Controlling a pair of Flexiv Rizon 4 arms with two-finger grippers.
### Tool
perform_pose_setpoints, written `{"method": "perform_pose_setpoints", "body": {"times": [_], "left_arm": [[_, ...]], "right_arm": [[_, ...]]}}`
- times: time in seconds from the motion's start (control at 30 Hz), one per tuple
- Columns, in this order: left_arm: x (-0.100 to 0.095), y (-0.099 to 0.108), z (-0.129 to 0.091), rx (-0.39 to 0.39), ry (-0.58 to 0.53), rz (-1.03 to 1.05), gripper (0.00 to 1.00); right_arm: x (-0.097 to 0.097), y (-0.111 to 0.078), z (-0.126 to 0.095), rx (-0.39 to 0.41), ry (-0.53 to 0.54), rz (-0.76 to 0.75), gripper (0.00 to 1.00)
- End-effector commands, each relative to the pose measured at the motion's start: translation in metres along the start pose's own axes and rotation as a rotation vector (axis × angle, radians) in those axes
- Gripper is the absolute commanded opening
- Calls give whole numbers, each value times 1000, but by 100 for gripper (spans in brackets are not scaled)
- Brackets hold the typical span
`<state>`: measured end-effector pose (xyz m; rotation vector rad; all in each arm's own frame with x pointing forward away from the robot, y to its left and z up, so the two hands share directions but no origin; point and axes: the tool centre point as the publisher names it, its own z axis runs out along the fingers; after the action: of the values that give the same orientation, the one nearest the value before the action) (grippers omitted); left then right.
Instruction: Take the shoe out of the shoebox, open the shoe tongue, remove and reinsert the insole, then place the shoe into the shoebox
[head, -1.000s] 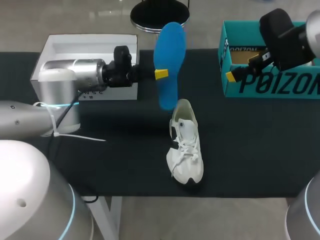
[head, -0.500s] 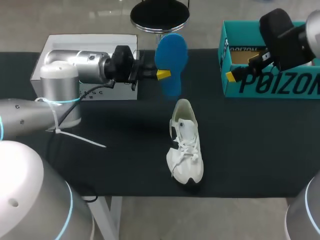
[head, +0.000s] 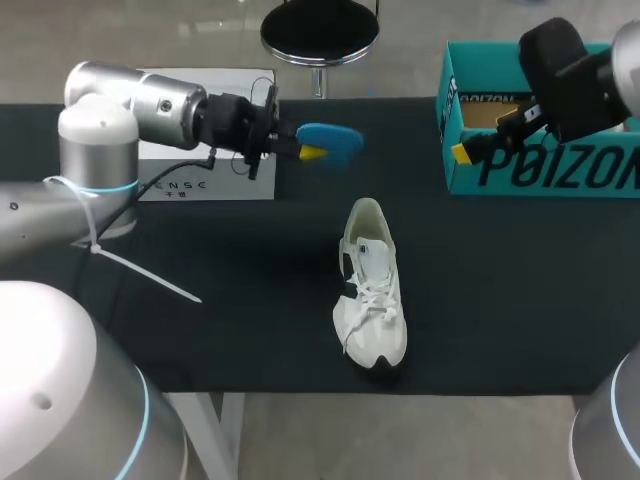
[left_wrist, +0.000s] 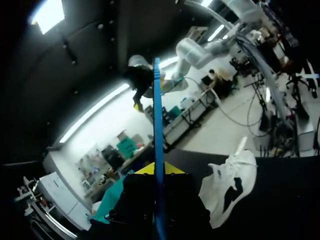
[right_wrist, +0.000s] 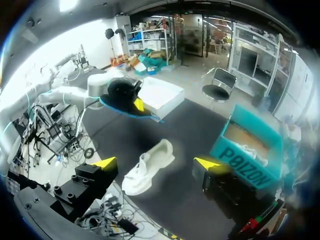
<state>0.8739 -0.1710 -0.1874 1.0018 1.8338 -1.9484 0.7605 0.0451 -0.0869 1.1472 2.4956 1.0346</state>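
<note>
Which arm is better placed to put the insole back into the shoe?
Left, probably. The left gripper is shut on the blue insole, above the table near the white shoe. The right gripper is open and empty, by the teal shoebox.

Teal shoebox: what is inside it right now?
In the right wrist view the teal shoebox shows a brown floor with something white lying in it; what it is, I cannot tell. In the head view my right arm covers most of its opening.
</note>
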Motion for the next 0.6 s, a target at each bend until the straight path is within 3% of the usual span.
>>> {"method": "perform_pose_setpoints", "body": {"times": [0.03, 0.33, 0.6], "left_arm": [[1, -7, -1, -322, 206, 1010, 0], [1, -7, -1, -411, 263, 1288, 0], [1, -7, -1, -411, 263, 1288, 0]], "right_arm": [[0, 2, 2, 4, -2, 2, 100], [0, 2, 2, 4, -2, 2, 100], [0, 2, 2, 4, -2, 2, 100]]}}
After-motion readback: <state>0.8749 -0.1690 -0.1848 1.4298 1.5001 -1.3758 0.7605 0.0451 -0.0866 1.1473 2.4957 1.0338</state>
